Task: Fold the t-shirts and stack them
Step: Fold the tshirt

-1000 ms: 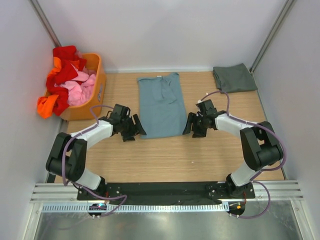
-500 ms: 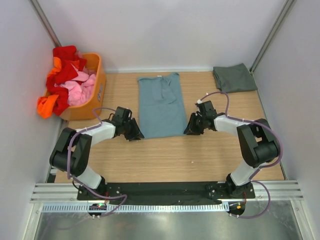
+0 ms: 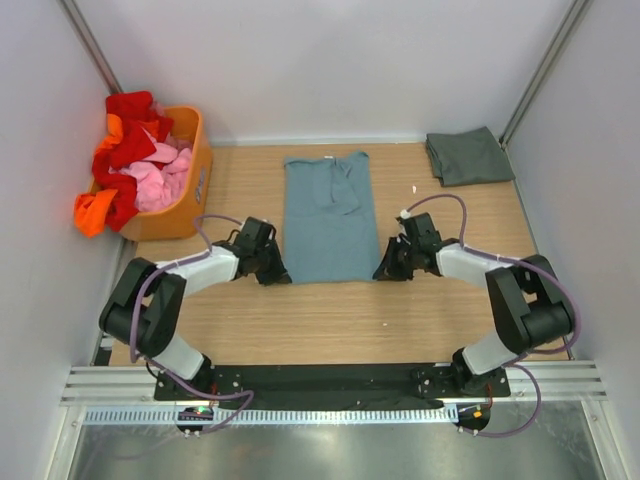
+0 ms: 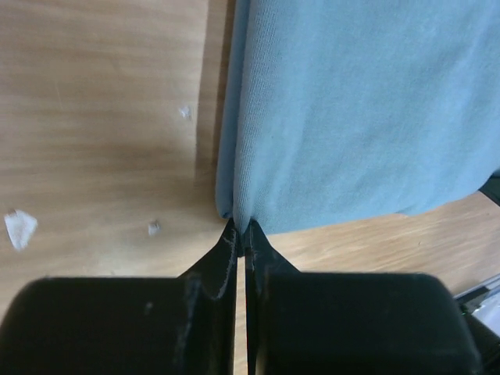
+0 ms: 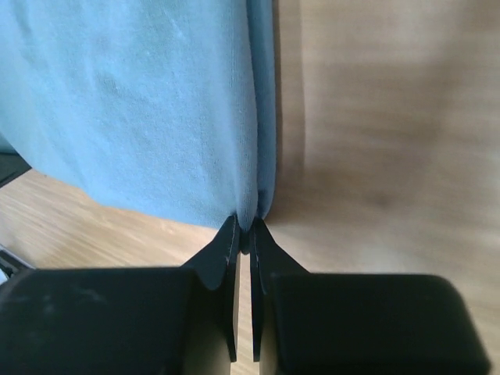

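L gripper (image 4: 241,228): fingers pressed almost together, only a thin slit betw. them. Tips pinch the near-left corner of the blue shirt (image 3: 327,215).
R gripper (image 5: 244,226): same pose, fingers nearly touching. Tips nip the shirt's near-right corner, at the folded side edge.
Blue shirt: flat on the table (image 3: 350,320), centre. Folded to a long narrow strip running near-to-far, w/ neck end far and hem end near, betw. the two grippers.
Grey shirt (image 3: 468,156): folded, at far-right corner of table, well apart from both arms.
Basket (image 3: 200,175): orange, far-left, heaped w/ red, pink & orange clothes (image 3: 140,165), some hanging over its rim.
Arms: both low over the table, reaching inward to the strip's near corners.
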Controlling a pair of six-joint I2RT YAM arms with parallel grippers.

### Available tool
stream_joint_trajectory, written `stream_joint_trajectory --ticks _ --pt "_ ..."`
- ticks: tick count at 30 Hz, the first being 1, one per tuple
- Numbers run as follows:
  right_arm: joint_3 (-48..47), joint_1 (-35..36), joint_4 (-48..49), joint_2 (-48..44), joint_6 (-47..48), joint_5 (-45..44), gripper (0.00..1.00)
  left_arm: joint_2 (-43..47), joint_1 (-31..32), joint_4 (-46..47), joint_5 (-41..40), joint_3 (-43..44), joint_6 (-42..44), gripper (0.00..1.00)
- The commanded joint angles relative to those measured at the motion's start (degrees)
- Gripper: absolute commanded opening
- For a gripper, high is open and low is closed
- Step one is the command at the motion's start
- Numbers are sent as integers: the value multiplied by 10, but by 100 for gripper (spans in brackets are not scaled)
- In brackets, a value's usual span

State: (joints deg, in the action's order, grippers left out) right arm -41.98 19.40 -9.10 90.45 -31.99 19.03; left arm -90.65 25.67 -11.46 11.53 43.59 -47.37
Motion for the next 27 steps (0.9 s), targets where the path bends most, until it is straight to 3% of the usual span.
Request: stream_joint_trajectory --ticks 1,8,14,21,27 --pt "36 4 -49 -80 -4 0 1 57 35 -59 -41 -2 2 0" --pt "89 13 -159 -256 0 -5 1 180 140 -141 -106 -35 -48 0" --pt "122 91 -199 -373 -76 -43 1 283 224 -203 -158 -64 -121 0" --pt "43 134 -303 -442 -126 -125 1 361 245 -319 -200 -8 -137 0" --pt "-89 135 -357 -400 -97 -187 1 339 244 -400 -261 90 -104 0"
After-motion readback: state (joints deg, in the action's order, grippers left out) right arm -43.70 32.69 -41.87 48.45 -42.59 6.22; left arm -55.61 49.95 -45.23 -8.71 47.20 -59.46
